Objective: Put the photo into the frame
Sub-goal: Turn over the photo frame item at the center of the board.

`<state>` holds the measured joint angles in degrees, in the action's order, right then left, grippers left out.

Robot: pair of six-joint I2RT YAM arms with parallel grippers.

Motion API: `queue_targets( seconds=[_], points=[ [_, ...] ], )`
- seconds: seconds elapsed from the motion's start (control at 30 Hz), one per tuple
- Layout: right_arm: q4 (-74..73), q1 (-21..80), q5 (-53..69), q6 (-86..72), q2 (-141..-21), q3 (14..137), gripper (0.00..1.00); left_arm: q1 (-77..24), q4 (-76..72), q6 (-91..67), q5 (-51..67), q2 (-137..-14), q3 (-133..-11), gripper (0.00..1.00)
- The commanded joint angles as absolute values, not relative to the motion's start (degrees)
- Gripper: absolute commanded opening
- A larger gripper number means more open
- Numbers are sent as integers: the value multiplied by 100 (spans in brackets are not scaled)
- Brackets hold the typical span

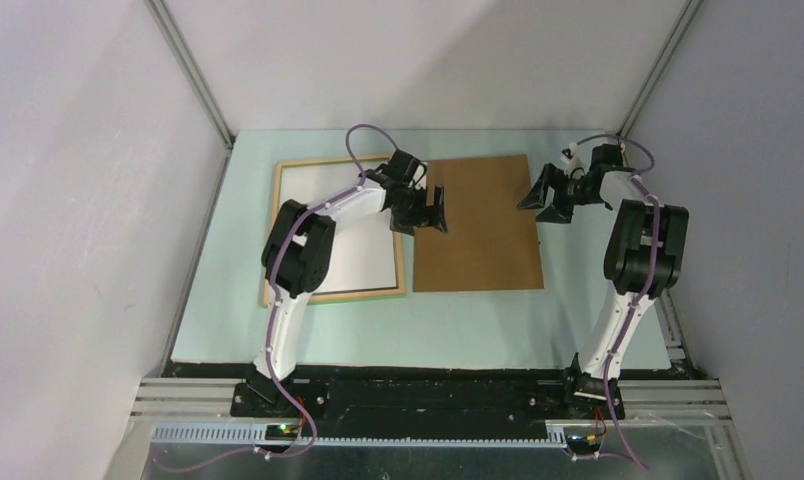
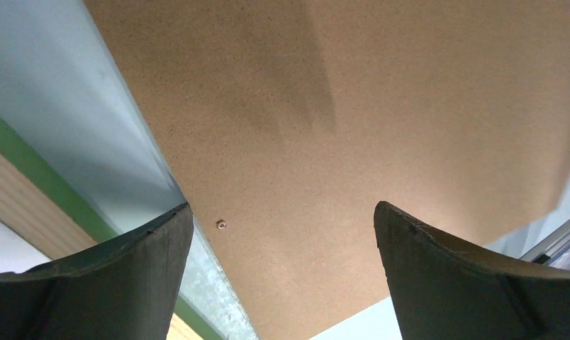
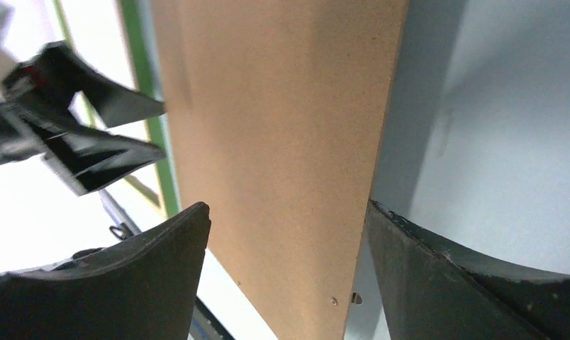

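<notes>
The frame (image 1: pixel 274 225) lies back up at the left of the table, pale wood with a green edge (image 2: pixel 27 166). A white sheet (image 1: pixel 363 255) lies inside it, looking like the photo's plain back; its picture side is hidden. My left gripper (image 1: pixel 426 212) is open and empty, hovering over the left edge of the brown backing board (image 1: pixel 478 225), between the frame and the board (image 2: pixel 353 106). My right gripper (image 1: pixel 544 203) is open and empty above the board's right edge (image 3: pixel 268 106). In the right wrist view the left gripper (image 3: pixel 160 129) shows at the far side.
The board lies flat right of the frame and has a small metal tab (image 2: pixel 222 224) near its edge. Grey walls and metal rails enclose the pale green mat (image 1: pixel 308 335). The arm bases stand at the near edge.
</notes>
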<state>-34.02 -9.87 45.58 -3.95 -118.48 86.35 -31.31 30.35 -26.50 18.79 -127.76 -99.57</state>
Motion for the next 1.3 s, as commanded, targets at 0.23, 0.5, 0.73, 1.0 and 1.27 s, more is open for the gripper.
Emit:
queue_targets(
  seconds=[0.23,0.5,0.73,1.0,1.27],
  points=[
    [-3893,-581,7054,-490,-10284,8398,77,-3427,2331,-2616,3302,-12659,-9382,98],
    [-3878,-318,7264,-530,-9726,8489,76,-3427,2231,-2502,3434,-12594,-9313,98],
    [-3842,-117,7214,-710,-9569,8727,76,-3427,2172,-2480,3475,-12468,-9188,98],
    [-3871,203,7207,-914,-9457,9135,77,-3423,2028,-2462,3626,-12280,-8956,98],
    [-4007,526,7198,-943,-9287,9371,80,-3418,1974,-2380,3735,-12124,-8813,98]
  ],
)
